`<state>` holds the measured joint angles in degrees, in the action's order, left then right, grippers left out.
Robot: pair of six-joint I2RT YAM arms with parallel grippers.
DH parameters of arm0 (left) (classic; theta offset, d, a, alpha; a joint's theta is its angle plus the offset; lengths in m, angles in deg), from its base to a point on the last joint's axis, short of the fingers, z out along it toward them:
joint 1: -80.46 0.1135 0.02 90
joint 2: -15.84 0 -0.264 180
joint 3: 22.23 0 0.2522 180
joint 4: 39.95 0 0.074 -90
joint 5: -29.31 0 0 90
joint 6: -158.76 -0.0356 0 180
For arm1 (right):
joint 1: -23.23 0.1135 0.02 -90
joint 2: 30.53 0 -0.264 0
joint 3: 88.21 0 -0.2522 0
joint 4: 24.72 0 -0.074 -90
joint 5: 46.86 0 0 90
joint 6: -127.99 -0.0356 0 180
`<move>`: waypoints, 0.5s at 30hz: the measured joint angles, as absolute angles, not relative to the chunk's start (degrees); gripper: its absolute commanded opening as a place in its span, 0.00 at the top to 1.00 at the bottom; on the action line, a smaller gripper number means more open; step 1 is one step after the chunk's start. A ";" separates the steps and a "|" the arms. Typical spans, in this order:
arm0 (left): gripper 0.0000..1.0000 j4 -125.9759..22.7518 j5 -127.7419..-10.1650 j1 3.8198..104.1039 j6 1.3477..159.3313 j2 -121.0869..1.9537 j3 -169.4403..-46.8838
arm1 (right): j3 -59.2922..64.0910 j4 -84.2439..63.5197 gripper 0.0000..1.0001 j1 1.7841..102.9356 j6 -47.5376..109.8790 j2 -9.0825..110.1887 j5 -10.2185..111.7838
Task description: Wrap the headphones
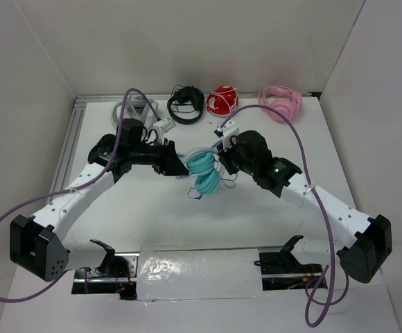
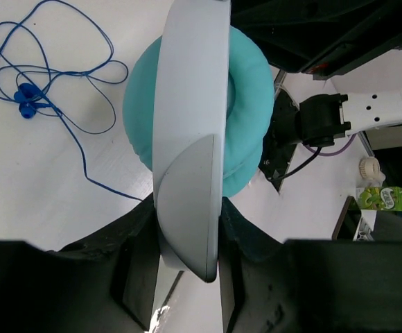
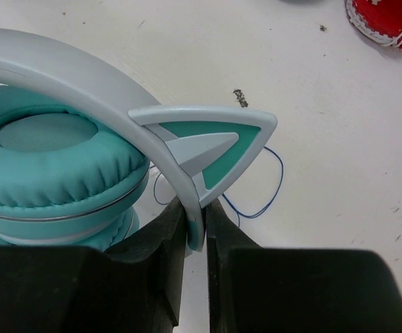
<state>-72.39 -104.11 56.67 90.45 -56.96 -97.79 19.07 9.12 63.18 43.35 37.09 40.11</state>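
Observation:
The teal headphones are held up over the middle of the table between both arms, cups stacked. My left gripper is shut on the pale headband; the teal cup shows behind it. My right gripper is shut on a cat ear of the headband, next to the padded cup. The thin dark-blue cable lies loose in loops on the table to the left of the cup, and part of it shows in the right wrist view.
Along the back edge lie black headphones, red headphones, pink headphones and a grey-white pair. A foil-covered strip lies at the near edge between the arm bases.

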 measured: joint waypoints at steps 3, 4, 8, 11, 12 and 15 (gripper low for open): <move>1.00 -72.57 -103.50 56.50 91.41 -56.89 -98.01 | 19.05 9.16 0.80 63.22 43.35 37.11 39.90; 1.00 -72.63 -103.19 56.47 91.57 -56.80 -98.14 | 18.97 9.18 0.68 63.22 43.33 37.17 39.90; 1.00 -72.94 -100.05 56.19 92.40 -55.60 -98.25 | 17.09 8.99 0.22 63.55 42.08 37.46 39.63; 1.00 -73.33 -96.16 56.19 93.73 -54.33 -98.25 | 15.07 8.09 0.00 64.40 41.97 37.28 39.13; 1.00 -73.70 -94.91 56.19 94.28 -53.96 -98.36 | 14.62 7.87 0.00 64.73 42.13 37.02 39.28; 1.00 -75.02 -90.76 56.19 95.35 -53.48 -100.18 | 14.13 6.87 0.00 65.45 41.65 34.77 39.52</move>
